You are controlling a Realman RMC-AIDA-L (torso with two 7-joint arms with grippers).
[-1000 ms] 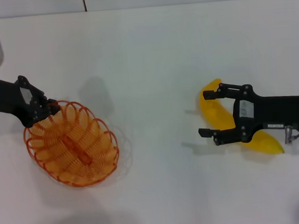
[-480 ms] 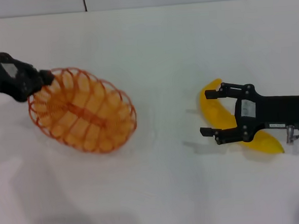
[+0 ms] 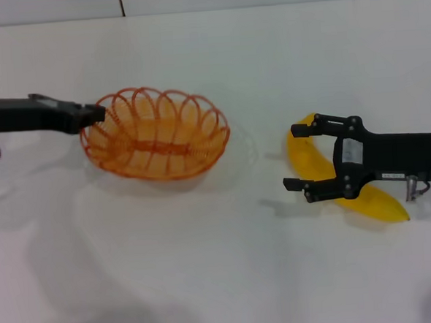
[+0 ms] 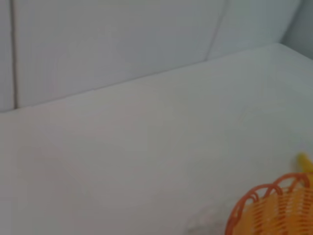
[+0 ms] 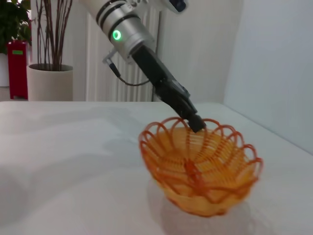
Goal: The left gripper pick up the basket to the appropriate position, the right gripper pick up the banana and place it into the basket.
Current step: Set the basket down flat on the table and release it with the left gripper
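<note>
Your left gripper [image 3: 94, 115] is clamped on the far-left rim of the orange wire basket [image 3: 157, 134], jaws closed on the looped wire. The right wrist view shows the basket [image 5: 200, 164] lifted and tilted off the white table [image 3: 222, 263], shadow underneath, so you're carrying it, probably toward the middle to shorten the right arm's reach. The left wrist view catches only a rim corner of the basket [image 4: 274, 208].

The banana [image 3: 314, 163] lies flat on the table, well apart from the basket on the right side. Your right gripper [image 3: 297, 156] hovers over it, jaws spread wide and straddling the banana's middle, not closed on it yet. I can't tell if the fingers touch it. That looks like a pre-grasp wait until the basket is set down.
</note>
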